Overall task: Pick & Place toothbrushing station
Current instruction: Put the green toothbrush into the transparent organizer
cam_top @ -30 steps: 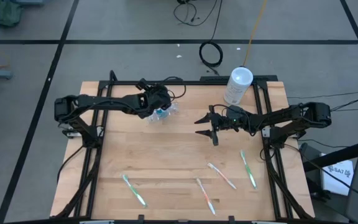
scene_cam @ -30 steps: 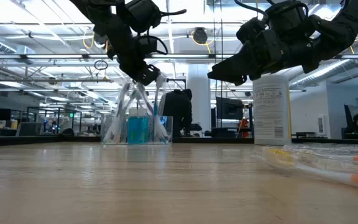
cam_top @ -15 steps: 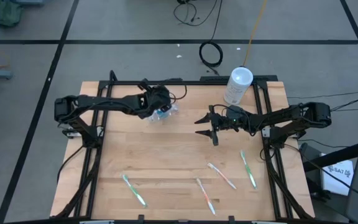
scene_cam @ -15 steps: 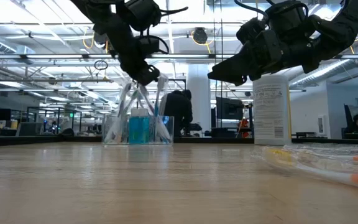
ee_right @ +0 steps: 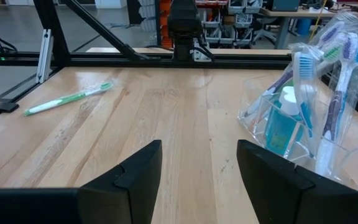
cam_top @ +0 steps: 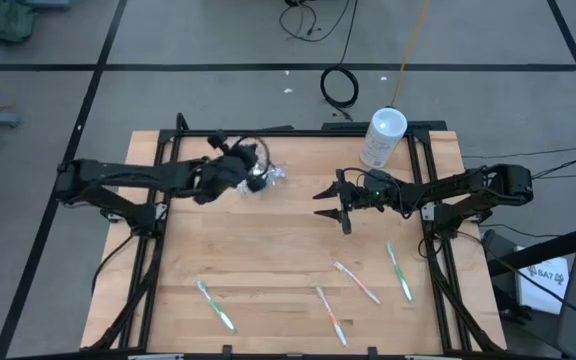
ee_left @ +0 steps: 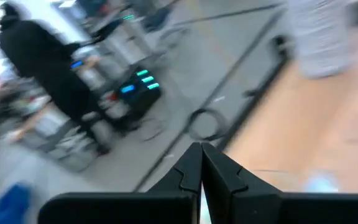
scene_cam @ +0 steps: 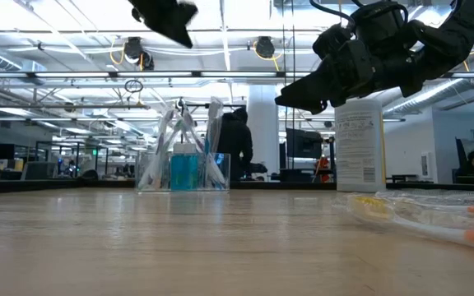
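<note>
A clear pouch stands on its bottom at the table's far middle. It holds several toothbrushes and a teal-blue tube, as the low view also shows of the pouch. My left gripper is shut and empty, high above the table just left of the pouch; the low view has this left gripper at the top edge, and its wrist view shows the left gripper with fingers together. My right gripper hangs open right of the pouch. Several toothbrushes lie flat near the front edge.
A large whitish canister stands at the far right corner. Loose toothbrushes lie at the near left, near middle and near right. Bare wood lies between the pouch and these. Black frame rails run along both table sides.
My left gripper, still shut, has risen from the pouch's top and drawn back toward the table's left edge. The pouch stays where it stood. My right arm has kept still.
</note>
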You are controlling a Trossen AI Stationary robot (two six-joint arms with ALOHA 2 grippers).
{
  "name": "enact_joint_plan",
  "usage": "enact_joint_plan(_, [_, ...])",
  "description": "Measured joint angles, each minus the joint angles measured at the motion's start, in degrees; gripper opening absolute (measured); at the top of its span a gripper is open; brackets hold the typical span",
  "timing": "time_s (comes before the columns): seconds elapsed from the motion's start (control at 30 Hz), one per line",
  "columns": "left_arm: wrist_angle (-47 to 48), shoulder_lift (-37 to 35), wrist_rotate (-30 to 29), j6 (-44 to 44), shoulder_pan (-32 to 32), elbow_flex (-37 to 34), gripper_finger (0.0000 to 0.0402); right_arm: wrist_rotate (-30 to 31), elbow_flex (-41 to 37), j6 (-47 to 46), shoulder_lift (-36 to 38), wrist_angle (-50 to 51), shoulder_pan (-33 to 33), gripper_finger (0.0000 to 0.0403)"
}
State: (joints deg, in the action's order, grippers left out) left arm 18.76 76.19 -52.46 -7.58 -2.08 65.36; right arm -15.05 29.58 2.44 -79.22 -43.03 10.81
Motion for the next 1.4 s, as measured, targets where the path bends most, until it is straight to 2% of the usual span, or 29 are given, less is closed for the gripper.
enact_joint_plan(0.2, [9.19,-4.14,14.82,3.07,6.28,0.05,0.0016,0.0,0.0,0.0,0.01,0.02,0.0,0.0201])
enact_joint_plan(0.33, [17.55,-4.55,20.91,8.25,9.38,0.07,0.0031,0.0,0.0,-0.24,0.02,0.03,0.0,0.0201])
enact_joint_plan(0.53, [28.56,-2.75,32.88,14.16,12.74,-0.24,0.0087,0.0,0.0,-0.23,0.02,0.02,0.0,0.0201])
enact_joint_plan(0.77, [28.97,0.72,50.3,11.74,19.74,-4.72,0.0146,0.11,0.0,-2.28,0.02,0.02,-0.02,0.0201])
enact_joint_plan(0.97, [22.66,2.71,54.22,15.76,26.8,-11.44,0.0169,0.17,0.0,-4.97,0.02,-0.02,-0.02,0.0201])
enact_joint_plan(1.2, [12.51,3.38,59.04,24.17,33.31,-20.11,0.0173,0.2,0.0,-5.0,0.02,0.02,-0.02,0.0201])
enact_joint_plan(1.4, [12.18,3.4,61.05,32.24,37.48,-25.09,0.0173,0.2,0.0,-4.81,0.02,0.02,-0.02,0.0201])
